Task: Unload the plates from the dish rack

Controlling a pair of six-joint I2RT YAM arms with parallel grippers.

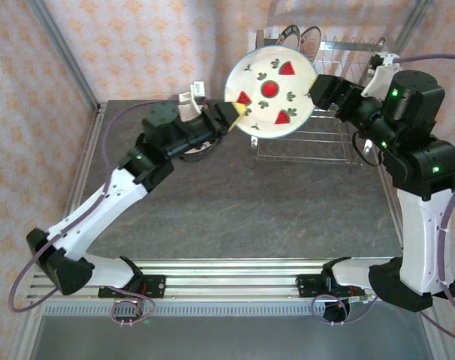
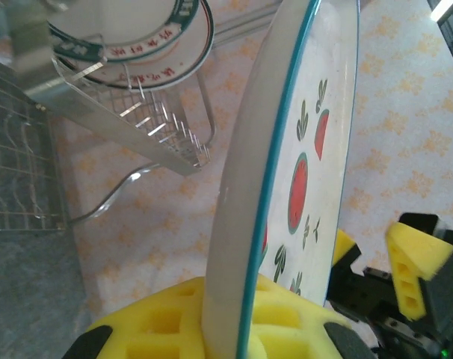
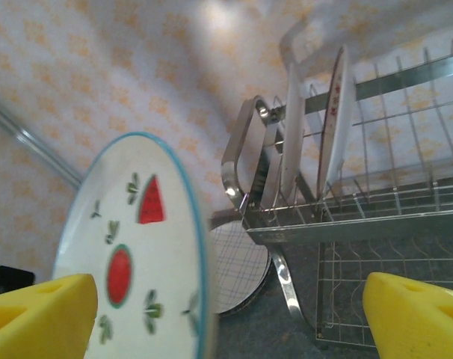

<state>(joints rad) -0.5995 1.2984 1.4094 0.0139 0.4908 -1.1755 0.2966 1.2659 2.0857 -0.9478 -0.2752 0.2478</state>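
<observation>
At least four plates [image 3: 125, 217] and one dish rack [image 3: 346, 229] are visible.

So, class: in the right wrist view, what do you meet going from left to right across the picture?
Yellow finger pad → red-fruit plate → checked plate → white upright plate → red-patterned upright plate → other yellow finger pad.

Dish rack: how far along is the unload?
Done: a plaid plate sits outside the dish rack, low beside it. In hand: the fruit-painted plate is out in the air, clamped at one edge by the left gripper; the right gripper stands open at the opposite edge. Remaining: two plates upright in the top slots.
</observation>
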